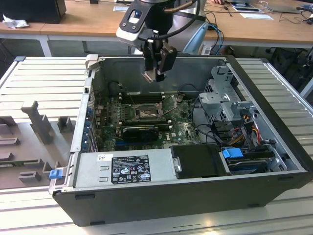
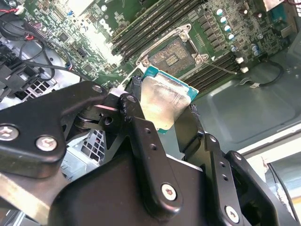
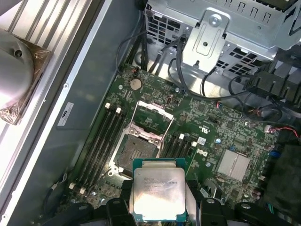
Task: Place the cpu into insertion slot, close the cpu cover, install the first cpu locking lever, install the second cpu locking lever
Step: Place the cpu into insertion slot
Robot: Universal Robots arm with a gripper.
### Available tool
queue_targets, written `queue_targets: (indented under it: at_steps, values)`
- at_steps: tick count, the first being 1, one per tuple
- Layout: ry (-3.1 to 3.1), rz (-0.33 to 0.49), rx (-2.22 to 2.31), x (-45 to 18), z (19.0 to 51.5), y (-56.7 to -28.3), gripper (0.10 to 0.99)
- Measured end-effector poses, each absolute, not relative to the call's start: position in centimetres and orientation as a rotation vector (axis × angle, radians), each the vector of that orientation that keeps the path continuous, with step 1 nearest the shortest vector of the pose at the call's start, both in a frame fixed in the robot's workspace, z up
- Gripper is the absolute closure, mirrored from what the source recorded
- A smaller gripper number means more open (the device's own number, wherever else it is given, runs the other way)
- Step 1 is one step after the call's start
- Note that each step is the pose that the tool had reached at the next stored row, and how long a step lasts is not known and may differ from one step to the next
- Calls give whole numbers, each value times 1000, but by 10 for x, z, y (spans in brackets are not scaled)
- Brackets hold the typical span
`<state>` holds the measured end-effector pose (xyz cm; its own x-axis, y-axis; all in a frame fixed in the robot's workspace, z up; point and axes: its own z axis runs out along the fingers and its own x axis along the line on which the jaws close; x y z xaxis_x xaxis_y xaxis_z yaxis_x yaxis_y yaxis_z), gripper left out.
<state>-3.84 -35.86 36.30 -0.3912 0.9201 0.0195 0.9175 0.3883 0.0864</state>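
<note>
**Above the open socket: chip pinched by its edges**

Inside the computer case, the gripper hangs well above the motherboard. In the exterior view it sits at about twelve o'clock from the insertion slot.

Its fingers are pressed onto two opposite edges of the cpu. In both wrist views the pale metal top faces the camera and the green rim is showing.

The insertion slot looks empty. The cpu cover stands swung up at its right side in the exterior view, so nothing is seated yet.

The chip looks light, thin and stiff. Its smooth lid would likely slip under a loose pinch, and its underside and the socket's contacts are probably fragile. The side edges therefore seem the right place to hold it, with the chip kept level.
</note>
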Motion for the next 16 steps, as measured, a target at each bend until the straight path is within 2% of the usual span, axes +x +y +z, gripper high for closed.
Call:
queue_targets:
  at_steps: [16]
  values:
    - [2541,127,1785,-38,363,-359,561]
